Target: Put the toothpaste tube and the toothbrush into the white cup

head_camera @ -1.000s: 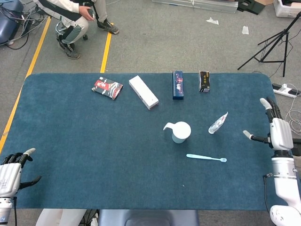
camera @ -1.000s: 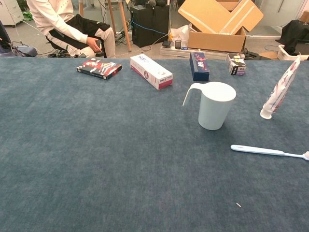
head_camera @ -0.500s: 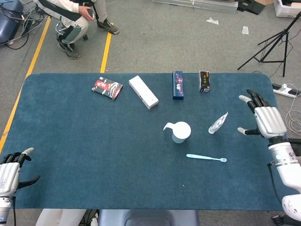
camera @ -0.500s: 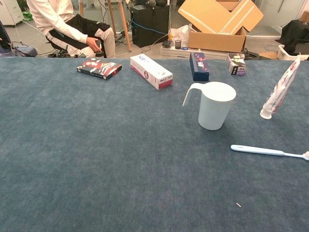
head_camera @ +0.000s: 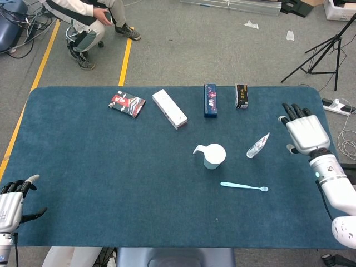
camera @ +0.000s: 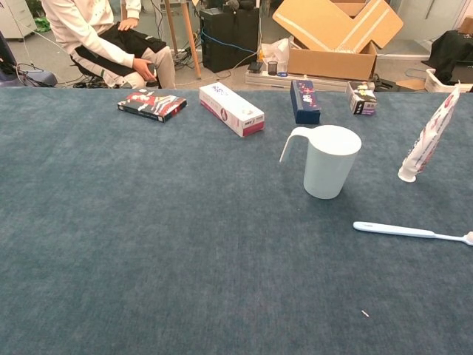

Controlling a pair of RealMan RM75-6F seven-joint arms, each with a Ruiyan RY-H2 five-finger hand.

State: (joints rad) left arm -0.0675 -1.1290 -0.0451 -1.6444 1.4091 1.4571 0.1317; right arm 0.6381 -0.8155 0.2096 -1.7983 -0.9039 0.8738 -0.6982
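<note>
White toothpaste tube [head_camera: 258, 146] stands just beside right hand's [head_camera: 303, 132] spread, empty fingers [head_camera: 288, 113].

Both hands empty, one at each side of the frame

In the head view the right hand [head_camera: 303, 132] sits at the right edge, back facing the camera, fingers apart and pointing toward the top of the frame, its white forearm running down to the lower right corner; the left hand [head_camera: 11, 203] rests in the lower left corner, fingers spread, holding nothing
</note>
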